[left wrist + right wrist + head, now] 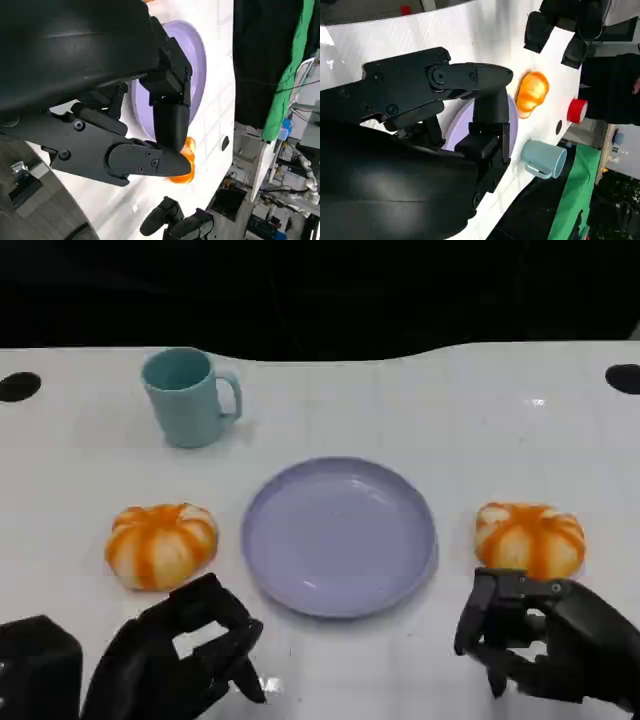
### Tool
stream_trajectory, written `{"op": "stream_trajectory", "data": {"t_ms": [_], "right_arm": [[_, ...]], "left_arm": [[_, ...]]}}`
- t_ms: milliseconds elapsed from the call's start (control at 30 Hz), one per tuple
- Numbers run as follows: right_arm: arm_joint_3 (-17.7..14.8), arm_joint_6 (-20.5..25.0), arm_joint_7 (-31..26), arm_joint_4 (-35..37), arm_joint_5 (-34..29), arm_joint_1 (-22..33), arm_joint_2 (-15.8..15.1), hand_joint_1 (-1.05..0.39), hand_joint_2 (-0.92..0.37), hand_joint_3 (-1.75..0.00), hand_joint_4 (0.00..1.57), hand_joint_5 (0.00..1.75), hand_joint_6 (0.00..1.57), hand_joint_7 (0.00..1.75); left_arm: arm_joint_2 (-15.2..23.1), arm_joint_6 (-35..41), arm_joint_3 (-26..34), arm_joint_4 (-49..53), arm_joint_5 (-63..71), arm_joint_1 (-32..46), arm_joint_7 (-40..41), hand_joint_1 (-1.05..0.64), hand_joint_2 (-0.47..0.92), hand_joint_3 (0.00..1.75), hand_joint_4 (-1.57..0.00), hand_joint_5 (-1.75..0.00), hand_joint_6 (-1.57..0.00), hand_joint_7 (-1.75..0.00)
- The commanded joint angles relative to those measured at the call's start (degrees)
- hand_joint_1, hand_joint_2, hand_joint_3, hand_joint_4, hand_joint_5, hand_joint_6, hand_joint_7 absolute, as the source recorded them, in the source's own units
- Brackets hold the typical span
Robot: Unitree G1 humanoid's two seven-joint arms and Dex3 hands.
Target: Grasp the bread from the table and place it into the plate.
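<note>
Where smooth – round lavender plate

I see a white tabletop, smooth and glossy, catching light glints. The lilac plate looks like satin plastic or glazed ware, smooth. The teal mug is matt. Both orange-striped breads shine like moulded plastic. Each robot hand is matt black plastic.

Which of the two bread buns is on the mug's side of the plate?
The bun left of the purple plate, below the teal mug. The other bun lies right of the plate.
</note>
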Motion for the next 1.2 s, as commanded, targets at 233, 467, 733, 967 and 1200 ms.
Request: {"op": "stream_trajectory", "data": {"t_ms": [233, 467, 733, 967, 1200], "right_arm": [[-0.65, -1.34, -0.09, 0.72, 0.18, -0.1, -0.71, -0.38, -0.92, -0.34, 0.66, 1.75, 0.63, 1.4], [-0.84, -1.86, 0.48, 1.41, 0.8, -0.34, -0.76, -0.37, -0.92, -0.34, 0.67, 1.75, 0.62, 1.4], [-0.83, -1.78, 0.46, 1.62, 0.79, -0.47, -0.65, -0.36, -0.92, -0.33, 0.68, 1.75, 0.62, 1.41], [-1.48, -2.53, -0.59, 1.11, 0.59, -0.36, -0.49, -0.39, -0.92, -0.34, 0.67, 1.75, 0.61, 1.41], [-2.55, -11.3, -1.02, 3.47, -0.29, -1.6, -1.07, -0.4, -0.92, -0.28, 0.49, 1.57, 0.47, 1.11]], "left_arm": [[0.56, -0.91, 0.34, 0.49, -0.12, -0.23, -0.4, -0.58, 0.92, 0.29, -0.73, -1.75, -0.63, -1.59], [0.46, -0.24, 0.4, 0.37, -0.18, -0.34, 0.04, -0.58, 0.92, 0.27, -0.72, -1.75, -0.63, -1.6], [0.51, -1.54, 0.42, 1.23, -0.16, -0.6, -0.72, -0.57, 0.92, 0.28, -0.72, -1.75, -0.63, -1.6], [0.57, -1.55, 0.19, 1.22, 0.11, -0.54, -0.5, -0.57, 0.92, 0.27, -0.73, -1.75, -0.62, -1.62], [0.52, -0.99, 0.22, 0.9, 0.08, -0.58, -0.08, -0.57, 0.92, 0.27, -0.73, -1.75, -0.62, -1.63]]}}
